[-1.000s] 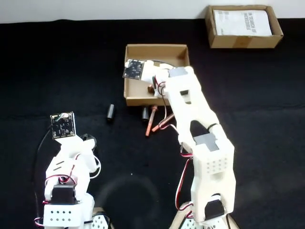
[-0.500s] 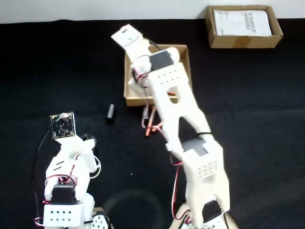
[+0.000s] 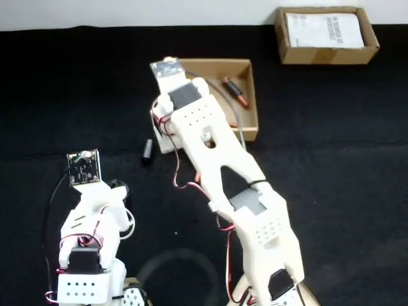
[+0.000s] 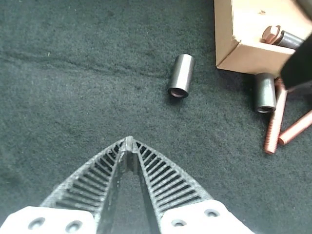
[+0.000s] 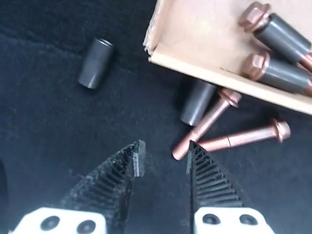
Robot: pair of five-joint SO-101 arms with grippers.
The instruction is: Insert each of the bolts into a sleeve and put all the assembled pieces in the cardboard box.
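Black matte cloth (image 3: pixel 344 191) runs back to a white wall (image 3: pixel 127 11).

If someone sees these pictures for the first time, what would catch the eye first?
The long white right arm stretches across the black table, its open gripper hanging near two loose copper-coloured bolts beside the brown cardboard box. In that box lie two bolts already inside dark grey sleeves. The left gripper, shut, faces one lone dark grey cylindrical sleeve.

Two loose sleeves (image 5: pixel 96 63), two bare bolts (image 5: pixel 207 124), two assembled pieces (image 5: pixel 278 73), two cardboard boxes (image 3: pixel 250 95).
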